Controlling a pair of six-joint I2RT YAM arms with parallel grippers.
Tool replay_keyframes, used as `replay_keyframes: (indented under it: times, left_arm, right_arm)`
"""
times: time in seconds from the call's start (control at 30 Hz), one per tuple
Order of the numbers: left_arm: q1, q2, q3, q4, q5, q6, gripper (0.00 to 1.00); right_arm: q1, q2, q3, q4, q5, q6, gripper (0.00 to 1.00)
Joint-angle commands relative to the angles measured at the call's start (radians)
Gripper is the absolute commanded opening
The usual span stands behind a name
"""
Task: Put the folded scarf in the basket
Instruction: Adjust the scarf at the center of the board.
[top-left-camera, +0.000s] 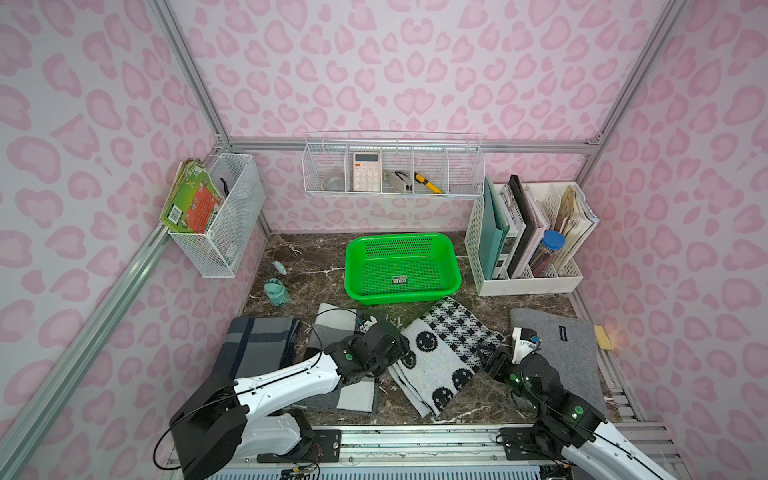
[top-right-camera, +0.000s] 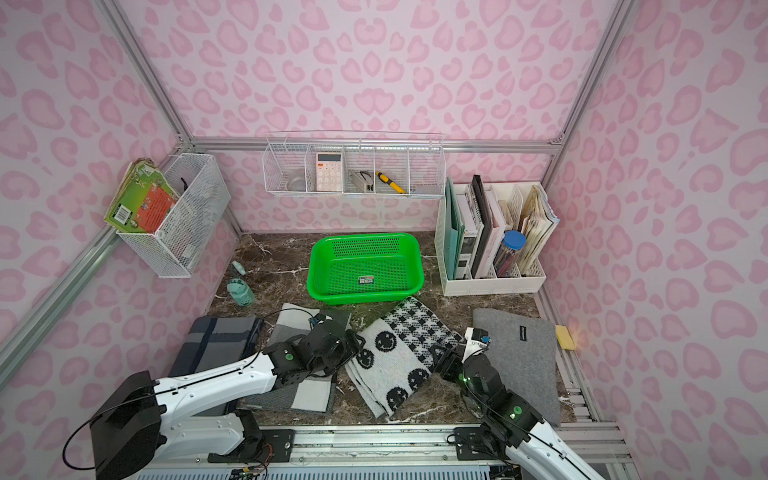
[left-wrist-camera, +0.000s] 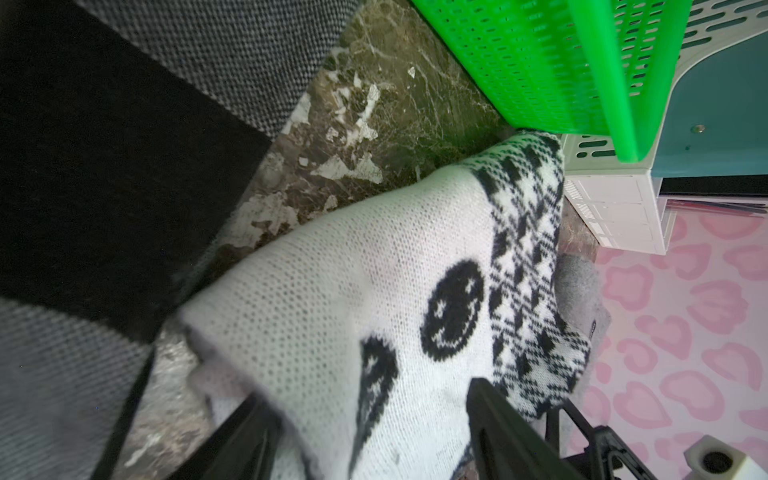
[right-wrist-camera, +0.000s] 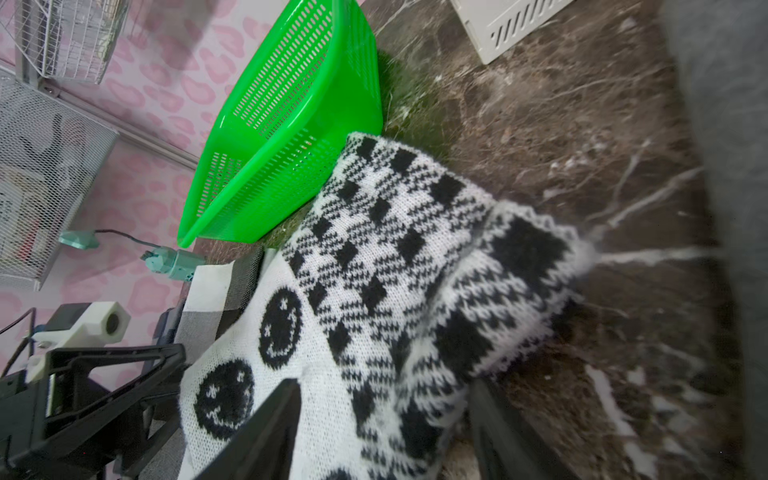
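The folded scarf (top-left-camera: 440, 353), just near of the basket (top-left-camera: 402, 266), is straddled by both spread end effectors, left (left-wrist-camera: 365, 432) and right (right-wrist-camera: 386, 428).

Smiley scarf (left-wrist-camera: 332, 291) lies between spread jaws — green basket (left-wrist-camera: 540, 62) just beyond.

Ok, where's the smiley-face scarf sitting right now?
In both top views the smiley scarf lies folded on the marble table, just in front of the green basket, between the two arms, not inside it.
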Motion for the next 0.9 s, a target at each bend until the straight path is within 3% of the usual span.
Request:
replay_keyframes:
  times: [0.0,0.17,0.47,0.63,0.87]
  left_arm:
    - [0.002,-0.072,-0.023,-0.129,-0.047,0.015,0.76]
    - [0.001,-0.21,-0.067,-0.219,-0.013,-0.004,0.77]
    - [-0.037,-0.408,-0.135,-0.241,0.028,-0.043,0.78]
    - [-0.075,-0.415,-0.191,-0.181,0.012,-0.09,0.78]
    - [-0.118,-0.253,-0.172,-0.063,0.033,-0.081,0.76]
  right_arm:
    - [-0.011,0.015,0.037,-0.084,0.071,-0.044,0.74]
    - [-0.088,0.123,0.103,-0.034,0.048,-0.158,0.83]
    - [-0.379,0.479,0.17,0.253,-0.262,-0.358,0.83]
    - [-0.384,0.717,0.24,0.345,-0.344,-0.397,0.75]
    - [-0.365,0.896,0.255,0.406,-0.398,-0.396,0.67]
